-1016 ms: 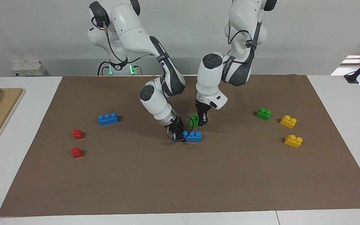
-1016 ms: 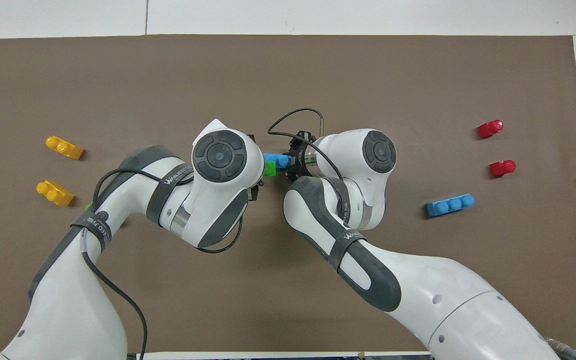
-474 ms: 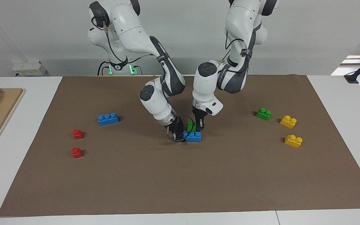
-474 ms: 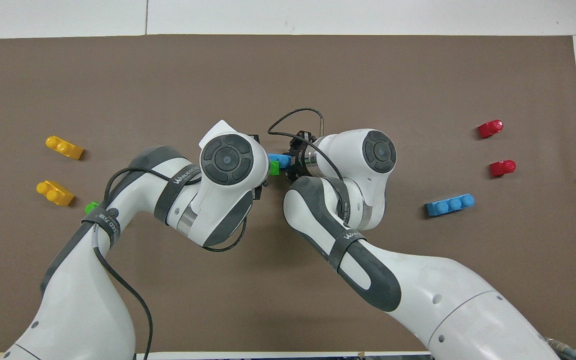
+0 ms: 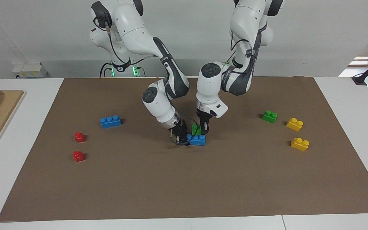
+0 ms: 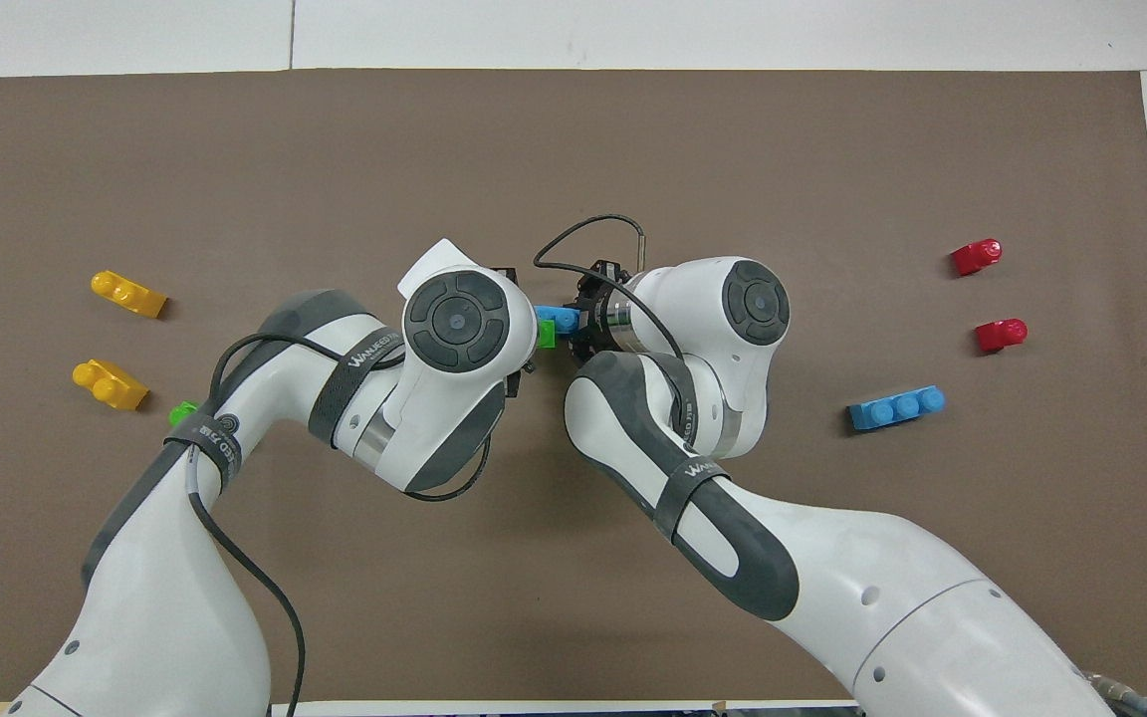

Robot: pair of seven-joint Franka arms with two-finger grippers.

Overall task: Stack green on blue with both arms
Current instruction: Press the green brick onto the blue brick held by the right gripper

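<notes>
Now, at frame centre, my right jaws (image 5: 182, 138) clamp the blue brick (image 5: 198, 140) on the counter, my left jaws (image 5: 204, 130) pinch the green brick (image 5: 196, 129) over it; both seem light, stiff, slick plastic, best gripped by flat sides.

The green brick (image 5: 196, 129) is held over the blue three-stud brick (image 5: 198, 139), which lies flat mid-mat, both clamped by black fingers.

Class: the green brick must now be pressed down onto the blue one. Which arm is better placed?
Left. The left gripper holds the green brick over the blue brick; the right gripper steadies that blue brick's end.
</notes>
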